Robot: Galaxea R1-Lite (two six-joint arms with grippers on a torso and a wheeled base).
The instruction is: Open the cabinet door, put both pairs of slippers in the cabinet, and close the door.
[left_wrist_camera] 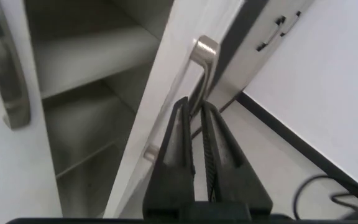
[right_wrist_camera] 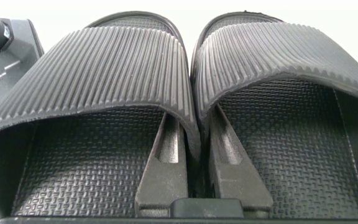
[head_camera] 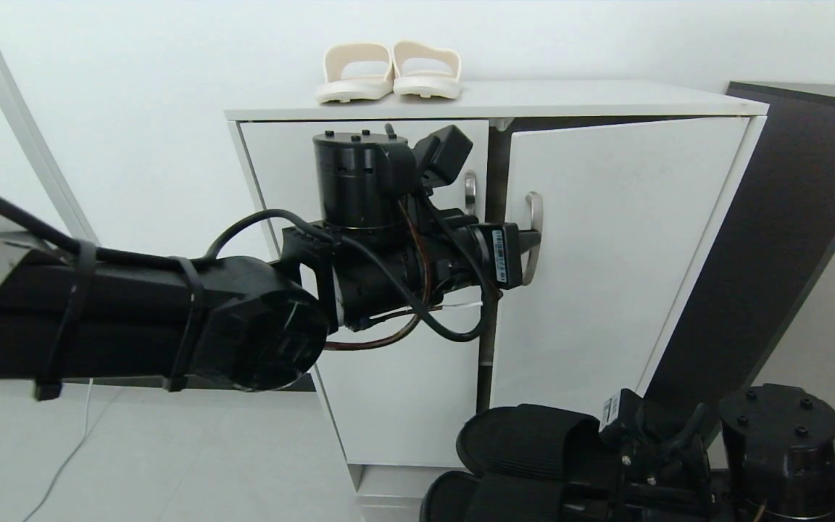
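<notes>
A white two-door cabinet [head_camera: 606, 101] stands against a pale wall. A pair of beige slippers [head_camera: 388, 72] sits side by side on the cabinet's top, over the left door [head_camera: 280, 159].

The right door [head_camera: 606, 254] is slightly ajar, with a dark gap showing along its top and inner edge. Each door has a curved metal handle near the centre line. The left arm stretches across the front of the left door to the right door's handle [head_camera: 533, 210]. The left fingers [left_wrist_camera: 180, 143] are drawn close together, with that handle running down between them (the grip looks closed on the bar). In the left wrist view, past the door's edge, a white shelf [left_wrist_camera: 92, 56] shows inside the cabinet, and the left door's handle [left_wrist_camera: 8, 81] shows at the side.

Low in the head view, in front of the cabinet's base, the right arm holds a pair of black slippers [head_camera: 526, 442]. The right fingers [right_wrist_camera: 163, 162] reach one into each slipper, under the ribbed straps. They pinch the two inner strap walls together between them, so the pair is held as one bundle.
</notes>
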